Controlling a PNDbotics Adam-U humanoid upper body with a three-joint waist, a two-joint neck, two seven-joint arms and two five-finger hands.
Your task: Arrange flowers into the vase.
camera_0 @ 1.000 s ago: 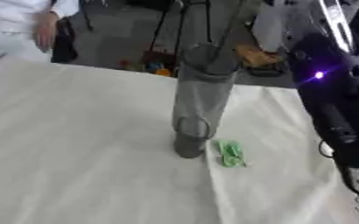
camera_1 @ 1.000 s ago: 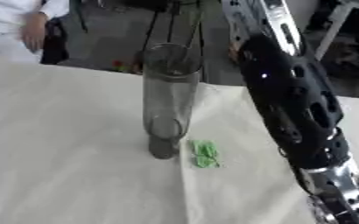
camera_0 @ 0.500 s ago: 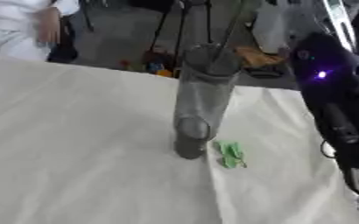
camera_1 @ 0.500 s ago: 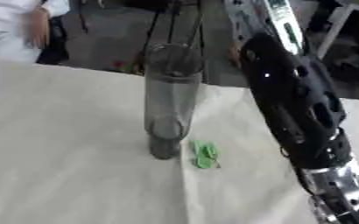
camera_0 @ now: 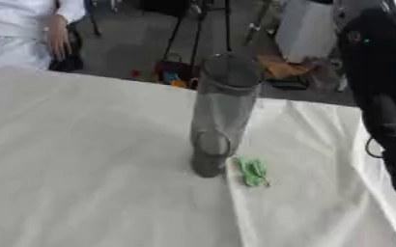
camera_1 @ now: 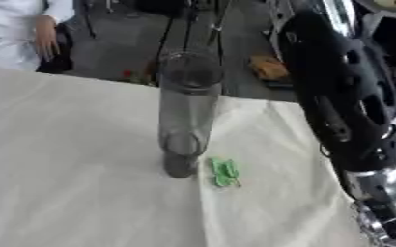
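A tall clear glass vase stands upright on the white tablecloth, near the middle. A small green piece, leaf-like, lies flat on the cloth just right of the vase's base. No flower shows inside the vase. My right arm runs down the right side of both views, black above and silver below; its hand is above the picture edge. My left hand shows in neither view.
The table's far edge runs across behind the vase. Beyond it are a dark floor with stands, a white box and orange items. A person in white is at the far left corner.
The picture has not shifted, so the head camera has not moved. The vase and the green piece lie where they were.
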